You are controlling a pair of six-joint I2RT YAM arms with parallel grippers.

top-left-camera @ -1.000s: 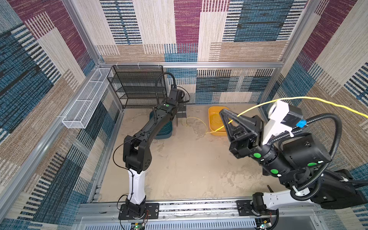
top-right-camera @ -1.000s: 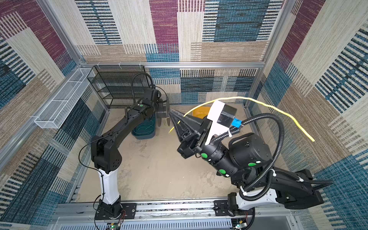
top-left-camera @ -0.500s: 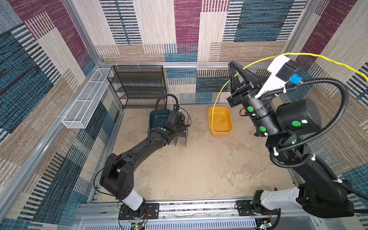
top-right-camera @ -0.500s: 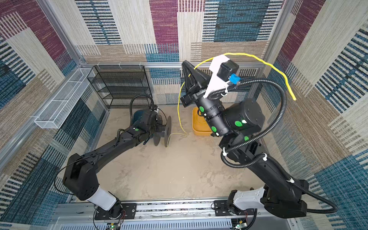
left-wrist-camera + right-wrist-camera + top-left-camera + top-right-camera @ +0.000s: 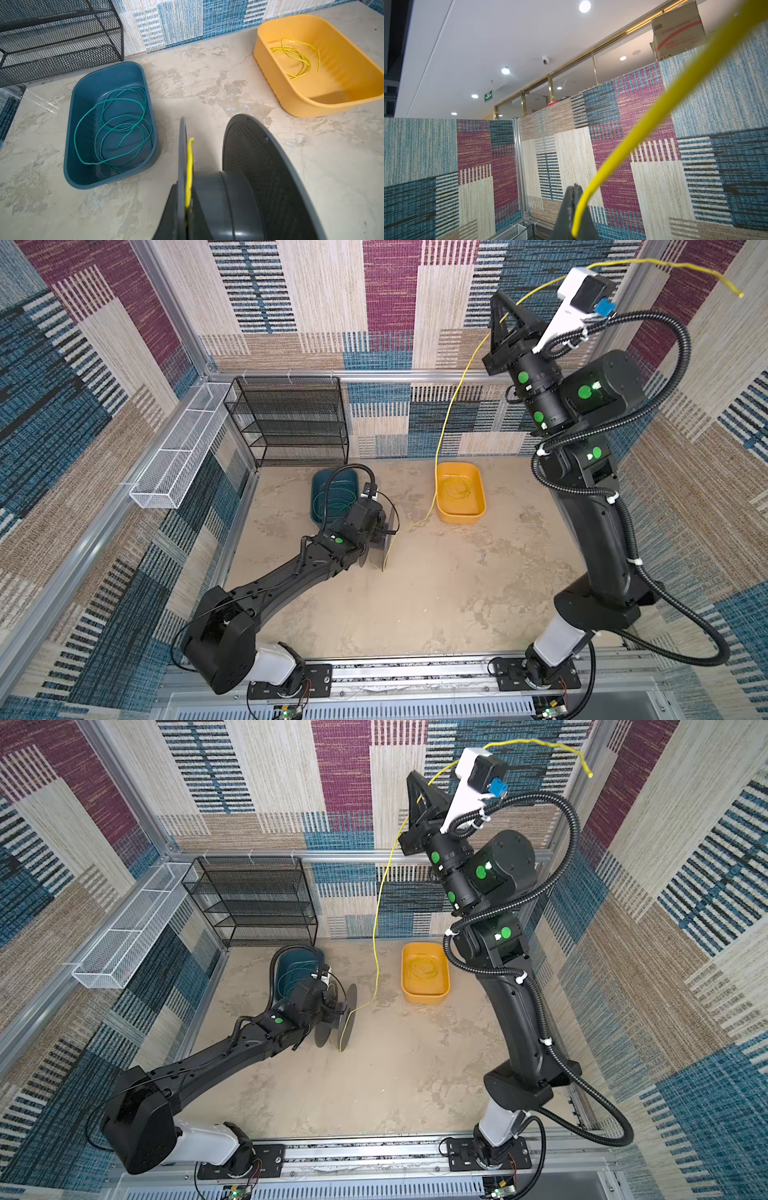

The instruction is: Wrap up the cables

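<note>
Low at the left, the left hand is clenched on a dark grey plastic spool, dotted flanges upright, the end of the thin yellow cable tucked by its hub. The line climbs past a smooth yellow tub of loose coils to the high right hand, pinched shut on it, likely for winding tension.

Right gripper pinching yellow cable, patterned wall behind
</note>
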